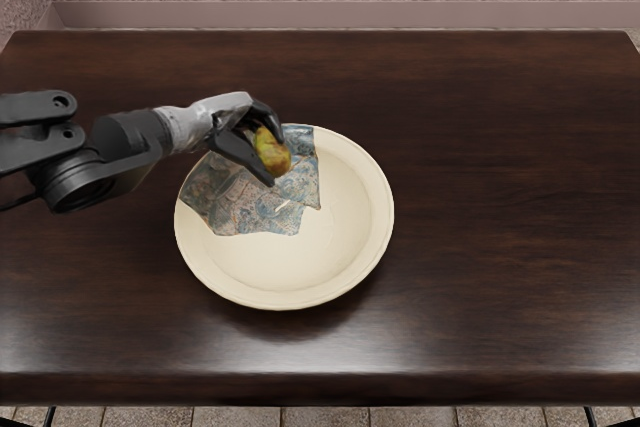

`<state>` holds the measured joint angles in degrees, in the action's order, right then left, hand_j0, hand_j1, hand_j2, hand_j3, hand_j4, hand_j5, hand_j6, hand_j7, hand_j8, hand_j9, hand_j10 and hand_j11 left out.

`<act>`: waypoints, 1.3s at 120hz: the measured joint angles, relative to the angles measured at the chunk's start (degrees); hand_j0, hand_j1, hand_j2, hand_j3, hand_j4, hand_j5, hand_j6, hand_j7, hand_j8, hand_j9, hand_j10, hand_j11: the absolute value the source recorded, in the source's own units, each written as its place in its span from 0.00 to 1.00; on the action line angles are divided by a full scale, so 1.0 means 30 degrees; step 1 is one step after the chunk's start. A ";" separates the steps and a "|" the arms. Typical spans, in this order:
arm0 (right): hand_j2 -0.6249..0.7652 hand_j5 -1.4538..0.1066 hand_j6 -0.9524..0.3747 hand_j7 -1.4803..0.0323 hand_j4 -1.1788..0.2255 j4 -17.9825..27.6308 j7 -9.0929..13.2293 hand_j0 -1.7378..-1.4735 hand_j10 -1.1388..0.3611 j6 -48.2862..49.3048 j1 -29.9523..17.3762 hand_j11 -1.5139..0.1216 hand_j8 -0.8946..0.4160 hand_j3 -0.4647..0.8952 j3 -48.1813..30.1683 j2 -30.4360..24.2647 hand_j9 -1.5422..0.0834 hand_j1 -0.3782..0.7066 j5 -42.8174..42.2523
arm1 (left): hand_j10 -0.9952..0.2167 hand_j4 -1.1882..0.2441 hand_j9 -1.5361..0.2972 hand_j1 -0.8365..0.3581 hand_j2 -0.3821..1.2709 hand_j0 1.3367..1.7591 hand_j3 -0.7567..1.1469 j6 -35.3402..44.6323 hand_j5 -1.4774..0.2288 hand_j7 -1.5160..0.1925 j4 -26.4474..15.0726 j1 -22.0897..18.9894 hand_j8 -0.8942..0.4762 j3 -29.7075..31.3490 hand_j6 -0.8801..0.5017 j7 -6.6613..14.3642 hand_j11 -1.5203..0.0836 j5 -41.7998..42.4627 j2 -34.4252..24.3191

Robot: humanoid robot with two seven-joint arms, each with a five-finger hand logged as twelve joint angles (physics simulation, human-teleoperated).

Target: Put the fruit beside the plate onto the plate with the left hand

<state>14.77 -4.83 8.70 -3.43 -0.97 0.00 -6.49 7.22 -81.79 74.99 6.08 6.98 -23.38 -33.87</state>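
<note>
My left robot hand (243,133) is gripping the fruit (271,151) — fingers curled round it, dark fingertips wrapping over the top and underside, so it's closed on the fruit and nothing else. The fruit, small and yellowish-brown, is sitting in the hand over the upper-left part of the plate (372,209), inside the rim line. It's above a blue-grey patterned patch (245,202) that's covering the plate's left side. I can't tell whether the fruit is touching the plate surface or hanging just above it. My arm is coming in from the left edge, low over the worktop (500,127). The right arm isn't showing.

Step, as I'm judging it: I'm at the placing stage — fruit over the plate, release not yet made. The next move is calling for lowering until the fruit is resting on the plate. Then I'm opening the fingers evenly so it isn't rolling down the sloped inner wall, and lifting clear without dragging it.
</note>
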 joint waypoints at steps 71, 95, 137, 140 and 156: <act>0.45 0.92 0.71 0.96 0.83 0.0000 0.0000 0.30 0.75 0.0000 0.0000 0.91 0.67 0.34 0.0000 0.0000 0.94 0.05 -0.0004 | 0.57 0.62 0.62 0.73 0.31 0.76 0.40 0.0031 0.63 0.65 0.0045 -0.0095 0.44 0.0009 0.45 -0.0097 0.70 0.0061 0.0859; 0.45 0.92 0.71 0.96 0.83 0.0000 0.0000 0.30 0.75 0.0000 0.0000 0.91 0.67 0.34 0.0001 0.0000 0.94 0.05 -0.0004 | 0.69 0.72 0.73 0.85 0.27 0.76 0.40 0.0023 0.75 0.77 0.0046 0.0234 0.54 -0.0759 0.54 -0.0099 0.82 0.0063 0.0811; 0.45 0.92 0.71 0.96 0.83 0.0000 0.0000 0.30 0.75 0.0000 0.0000 0.91 0.67 0.34 -0.0001 0.0000 0.94 0.05 -0.0004 | 0.79 0.81 0.81 0.96 0.24 0.76 0.40 -0.7009 0.84 0.86 -0.0042 -0.1150 0.63 -0.3110 0.61 0.0020 0.92 0.7319 -0.6344; 0.45 0.92 0.71 0.96 0.83 0.0000 0.0000 0.30 0.75 0.0000 0.0000 0.91 0.67 0.34 0.0001 0.0000 0.94 0.05 0.0000 | 0.80 0.81 0.82 0.96 0.24 0.76 0.40 -0.7888 0.84 0.86 -0.0054 -0.1575 0.63 -0.3205 0.62 0.0026 0.92 0.8038 -0.7100; 0.45 0.92 0.71 0.96 0.83 0.0000 0.0000 0.30 0.75 0.0000 0.0000 0.91 0.67 0.34 0.0000 0.0000 0.94 0.05 -0.0003 | 0.81 0.82 0.82 0.97 0.24 0.76 0.40 -1.1355 0.85 0.87 -0.0070 -0.3226 0.64 -0.3850 0.62 0.0029 0.93 1.0478 -0.8634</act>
<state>14.77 -4.83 8.70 -3.43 -0.97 0.00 -6.50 -26.85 -82.00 65.31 -5.47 7.06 8.06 -59.77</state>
